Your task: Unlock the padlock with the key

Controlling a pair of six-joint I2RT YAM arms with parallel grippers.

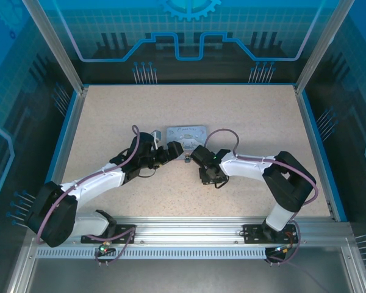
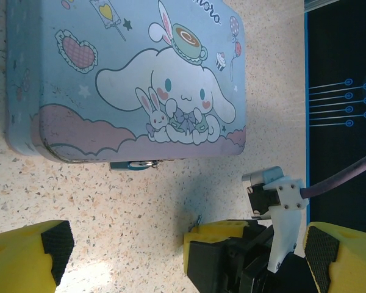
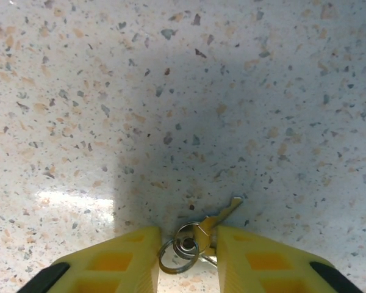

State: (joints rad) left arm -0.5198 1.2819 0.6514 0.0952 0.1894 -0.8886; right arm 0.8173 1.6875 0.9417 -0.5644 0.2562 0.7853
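Observation:
The padlock (image 2: 134, 164), tiny and dark with a bright shackle, hangs at the front edge of the pale blue cartoon tin (image 2: 110, 73). My right gripper (image 3: 188, 235) is closing on the key (image 3: 222, 215), whose brassy blade points up and right over the table. The key's rings (image 3: 177, 256) sit between the yellow fingers. In the left wrist view the right gripper (image 2: 222, 235) sits low on the table, below and right of the padlock, with the key tip (image 2: 199, 220) poking out. My left gripper (image 2: 186, 241) stands wide open in front of the tin, holding nothing.
The tin (image 1: 186, 132) lies mid-table just beyond both grippers (image 1: 172, 151) (image 1: 197, 154), which nearly meet. A blue rail (image 2: 305, 91) borders the speckled table on the right of the left wrist view. Bare tabletop surrounds the tin.

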